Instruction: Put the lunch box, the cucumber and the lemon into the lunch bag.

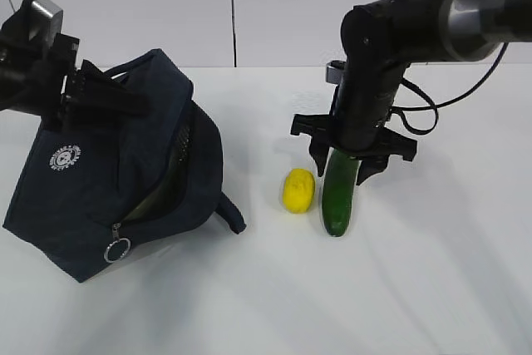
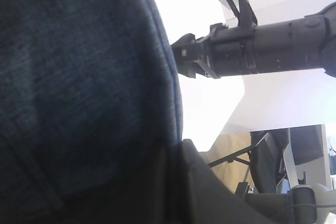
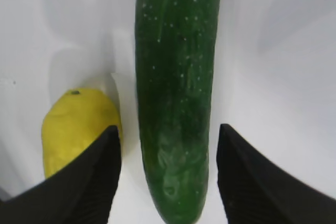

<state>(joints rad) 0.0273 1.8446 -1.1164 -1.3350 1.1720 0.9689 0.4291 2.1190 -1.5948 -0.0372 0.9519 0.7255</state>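
Note:
The navy lunch bag [image 1: 100,180] leans tilted at the left, its zipper slit open toward the middle. My left gripper [image 1: 125,101] is shut on the fabric at its top. In the left wrist view the lunch bag [image 2: 79,77] fills the left half of the frame, pinched at my left gripper [image 2: 176,150]. A pale greenish surface shows inside the slit; I cannot tell whether it is the lunch box. The dark green cucumber [image 1: 338,201] lies on the table with the yellow lemon [image 1: 298,190] just left of it. My right gripper [image 1: 342,170] stands open astride the cucumber [image 3: 176,51]. Gaps remain on both sides of my right gripper [image 3: 169,129], and its left finger is beside the lemon [image 3: 73,124].
The silver ring pull [image 1: 116,249] hangs at the bag's lower front edge. A bag strap [image 1: 231,214] sticks out toward the lemon. The white table [image 1: 432,288] stretches to the front and right. The right arm [image 2: 262,45] crosses the left wrist view.

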